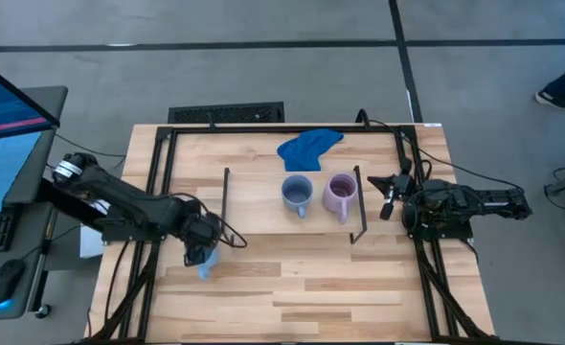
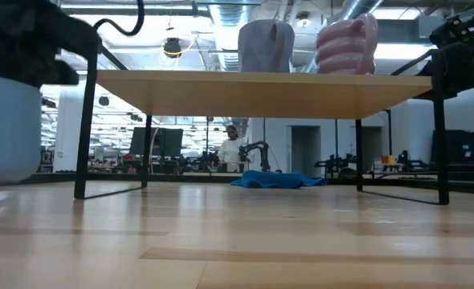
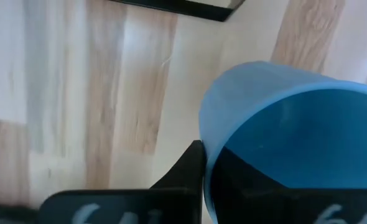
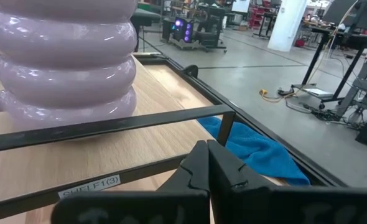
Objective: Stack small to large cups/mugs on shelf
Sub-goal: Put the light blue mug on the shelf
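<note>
The shelf (image 1: 259,196) stands mid-table, and the low view shows its board (image 2: 261,84) from the side. On it stand the grey-blue mug (image 1: 297,195) and, to its right, the ribbed lilac mug (image 1: 340,196), which also shows at the upper left of the right wrist view (image 4: 65,62). My left gripper (image 1: 203,251) is left of the shelf, toward the near edge, shut on the light blue mug (image 1: 207,265). My right gripper (image 1: 390,196) is shut and empty just off the shelf's right end, level with the board. My left gripper holds the light blue mug by its rim wall (image 3: 209,163), one finger (image 3: 186,174) outside and the other inside the hollow. The fingers come from above, pointing down. In the low view the mug (image 2: 8,128) hangs upright, clear of the table.
A bright blue cloth (image 1: 309,147) lies on the table behind the shelf, and it shows in the right wrist view (image 4: 258,149). The shelf's thin black wire legs (image 2: 83,128) stand at both ends. Bare tabletop lies in front of the shelf. A person stands far off in the room (image 2: 233,148).
</note>
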Available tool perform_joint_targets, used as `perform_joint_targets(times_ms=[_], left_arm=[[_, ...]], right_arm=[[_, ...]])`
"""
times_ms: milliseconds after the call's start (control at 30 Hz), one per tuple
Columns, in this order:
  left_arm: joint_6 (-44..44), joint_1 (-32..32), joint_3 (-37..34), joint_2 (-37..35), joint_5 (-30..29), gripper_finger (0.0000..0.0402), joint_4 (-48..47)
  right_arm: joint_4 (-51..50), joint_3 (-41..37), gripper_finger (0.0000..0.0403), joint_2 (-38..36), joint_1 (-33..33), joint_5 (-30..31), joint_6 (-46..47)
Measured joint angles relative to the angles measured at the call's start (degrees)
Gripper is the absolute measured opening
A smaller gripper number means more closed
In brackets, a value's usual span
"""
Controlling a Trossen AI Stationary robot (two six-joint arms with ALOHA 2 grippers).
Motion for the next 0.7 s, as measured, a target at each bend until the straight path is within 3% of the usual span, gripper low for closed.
perform_joint_targets(times_ms=[200, 700], left_arm=[[-3.3, 0.0, 6.3, -3.7, -1.1, 0.0000, -8.3], [-4.4, 0.0, 29.5, -7.8, -15.3, 0.0000, -24.3]], right_arm=[[-0.3, 0.0, 0.0013, 0.0, 0.0, 0.0, 0.0], [-0.3, 0.0, 0.0013, 0.0, 0.0, 0.0, 0.0]])
